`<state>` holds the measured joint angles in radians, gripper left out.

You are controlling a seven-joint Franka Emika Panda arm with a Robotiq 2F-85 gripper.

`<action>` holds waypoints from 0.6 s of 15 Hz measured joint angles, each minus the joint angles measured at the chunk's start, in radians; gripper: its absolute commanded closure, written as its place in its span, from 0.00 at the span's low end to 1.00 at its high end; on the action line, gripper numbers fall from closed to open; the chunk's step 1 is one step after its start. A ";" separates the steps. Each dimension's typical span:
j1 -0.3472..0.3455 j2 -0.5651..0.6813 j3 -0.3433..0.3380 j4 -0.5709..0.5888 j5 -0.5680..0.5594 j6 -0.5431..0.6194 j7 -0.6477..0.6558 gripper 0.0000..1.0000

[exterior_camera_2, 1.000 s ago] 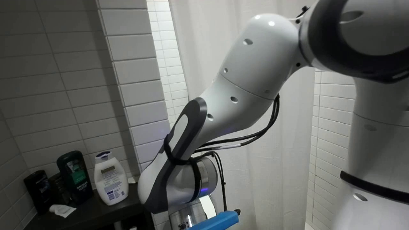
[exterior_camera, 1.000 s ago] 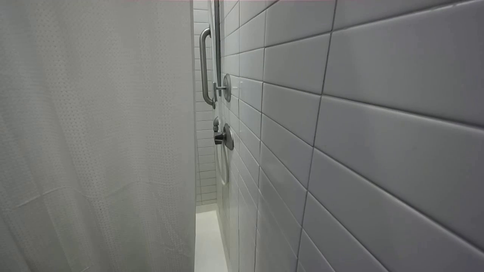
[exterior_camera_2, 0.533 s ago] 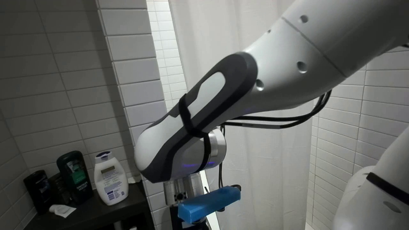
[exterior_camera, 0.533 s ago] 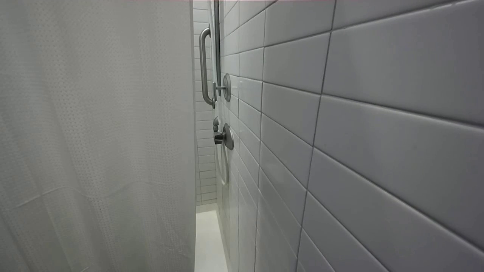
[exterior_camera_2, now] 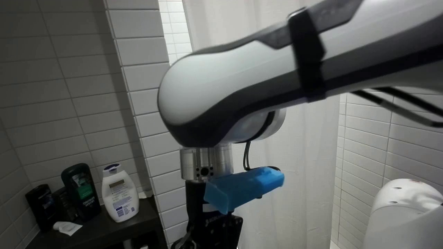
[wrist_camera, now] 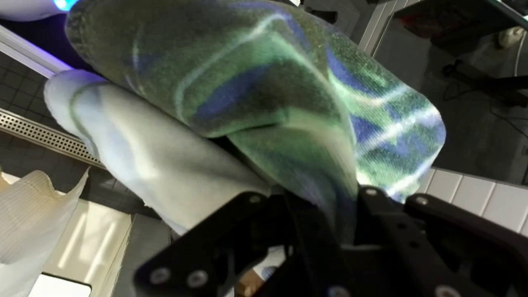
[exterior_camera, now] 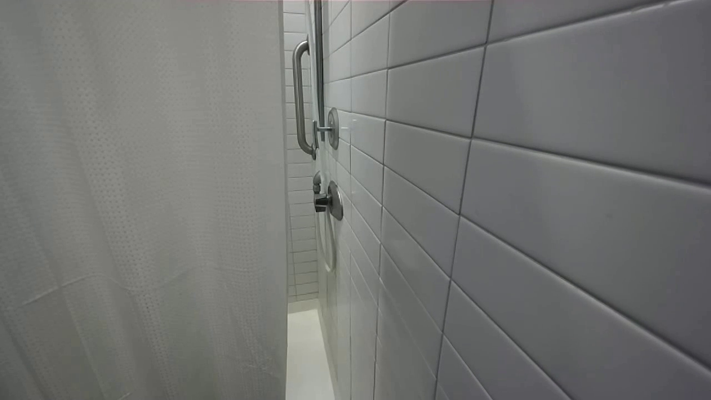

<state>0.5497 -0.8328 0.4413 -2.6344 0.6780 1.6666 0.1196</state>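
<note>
Pinching a patterned cloth in the gripper, with its long folds fanned outward, beyond the gripper's tips.

A white curtain is hanging in shallow vertical folds in both exterior views. White rectangular tiles with grey grout are facing the wall beside it. Beyond the curtain's edge, 1 metal grab bar is standing upright near 2 round wall fixtures, and a bright white floor is extending below. In an exterior view, a dark shelf is occupying a shadowed corner. In the wrist view, 1 perforated drain grate is running across the dark tiled floor.
</note>
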 measured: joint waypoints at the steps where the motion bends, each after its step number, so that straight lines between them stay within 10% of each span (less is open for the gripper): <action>1: 0.001 -0.056 -0.003 0.001 0.000 -0.020 0.013 0.95; 9: -0.110 -0.359 -0.082 0.026 -0.026 -0.139 0.040 0.95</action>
<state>0.4398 -1.1914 0.3596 -2.6082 0.6522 1.5280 0.1599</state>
